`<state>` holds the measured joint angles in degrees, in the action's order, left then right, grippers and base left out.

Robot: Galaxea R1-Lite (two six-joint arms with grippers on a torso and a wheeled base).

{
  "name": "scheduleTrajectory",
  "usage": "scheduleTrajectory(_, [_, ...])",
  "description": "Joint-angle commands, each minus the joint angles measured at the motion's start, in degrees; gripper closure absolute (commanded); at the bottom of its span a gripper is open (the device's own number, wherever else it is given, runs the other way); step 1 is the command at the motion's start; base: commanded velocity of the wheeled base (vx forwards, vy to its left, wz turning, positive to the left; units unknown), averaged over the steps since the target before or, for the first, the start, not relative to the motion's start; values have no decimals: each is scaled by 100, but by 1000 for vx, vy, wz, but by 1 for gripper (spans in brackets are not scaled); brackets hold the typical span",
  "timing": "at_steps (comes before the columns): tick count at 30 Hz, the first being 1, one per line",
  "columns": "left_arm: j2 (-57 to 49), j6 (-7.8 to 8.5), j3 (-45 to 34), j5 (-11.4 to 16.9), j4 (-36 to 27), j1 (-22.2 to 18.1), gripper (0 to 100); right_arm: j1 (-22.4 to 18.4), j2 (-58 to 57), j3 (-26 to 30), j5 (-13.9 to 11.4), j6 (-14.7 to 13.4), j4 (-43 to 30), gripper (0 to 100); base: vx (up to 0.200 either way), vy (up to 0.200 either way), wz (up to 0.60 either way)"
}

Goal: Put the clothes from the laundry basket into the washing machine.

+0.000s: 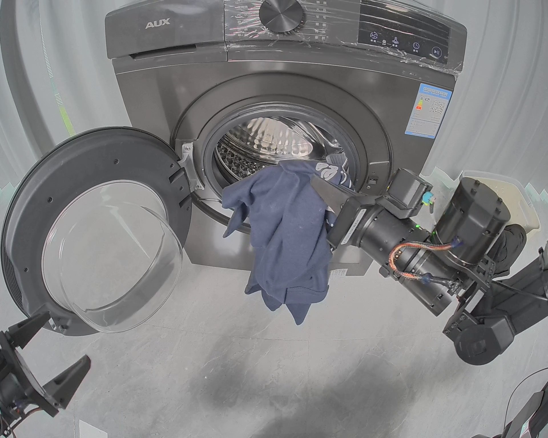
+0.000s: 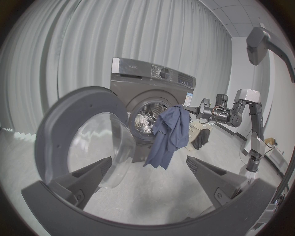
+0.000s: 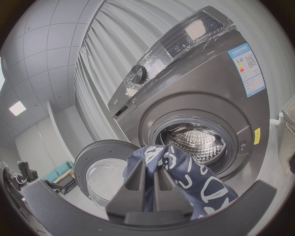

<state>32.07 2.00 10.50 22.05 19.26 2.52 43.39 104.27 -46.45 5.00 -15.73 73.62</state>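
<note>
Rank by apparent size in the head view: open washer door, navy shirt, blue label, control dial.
1. open washer door
2. navy shirt
3. blue label
4. control dial, clipped at the picture's edge, so its place below the label is unsure

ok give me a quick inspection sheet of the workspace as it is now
surface: grey tiled floor, bare in front of the machine
job's things: washing machine with its door swung fully open; navy garment held up in front of the drum opening, most of it hanging below the rim, not yet inside; laundry basket to the machine's right, dark clothes on it
clutter: nothing seen
grippers: right gripper shut on the navy garment; left gripper open, holding nothing, low near the door
cables: orange braided cable looped on the right arm's wrist
surroundings: pale curtain behind the machine
</note>
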Motion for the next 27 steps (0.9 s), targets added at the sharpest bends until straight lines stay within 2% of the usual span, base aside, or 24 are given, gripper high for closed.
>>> scheduleTrajectory(1, [3622, 29, -30, 300, 2257, 1207, 0, 12, 885, -831, 10, 8, 197, 100, 0, 0, 0])
scheduleTrajectory(2, [3622, 29, -30, 300, 2257, 1207, 0, 12, 885, -831, 10, 8, 197, 100, 0, 0, 0])
scheduleTrajectory(3, [4114, -59, 40, 221, 2591, 1549, 0, 12, 929, -936, 19, -1, 135, 100, 0, 0, 0])
scheduleTrajectory(6, [4720, -253, 163, 97, 2996, 1962, 0, 21, 929, -1042, 54, -1, -76, 100, 0, 0, 0])
scheduleTrajectory(10, [5459, -446, 462, -131, 3435, 2358, 0, 38, 929, -1209, 63, -1, -199, 100, 0, 0, 0])
scheduleTrajectory(12, [5591, -499, 541, -166, 3506, 2428, 0, 47, 929, -1244, 63, -1, -208, 100, 0, 0, 0])
scheduleTrajectory(13, [5828, -648, 708, -201, 3637, 2499, 0, 56, 929, -1314, 63, -1, -199, 100, 0, 0, 0])
scheduleTrajectory(14, [5828, -648, 708, -201, 3637, 2499, 0, 56, 929, -1314, 63, -1, -199, 100, 0, 0, 0])
scheduleTrajectory(15, [5942, -850, 822, -210, 3752, 2569, 0, 65, 938, -1358, 63, -1, -190, 100, 0, 0, 0])
scheduleTrajectory(17, [6030, -1114, 919, -210, 3804, 2692, 0, 65, 938, -1402, 63, -1, -190, 100, 0, 0, 0])
scheduleTrajectory(19, [6135, -1255, 998, -210, 3813, 2797, 0, 56, 946, -1402, 63, -1, -190, 100, 0, 0, 0])
scheduleTrajectory(20, [6206, -1299, 1042, -210, 3813, 2833, 0, 65, 946, -1402, 63, -1, -190, 100, 0, 0, 0])
scheduleTrajectory(27, [6839, -1325, 1367, -210, 4068, 2868, 0, 91, 938, -1402, 71, -1, -190, 100, 0, 0, 0])
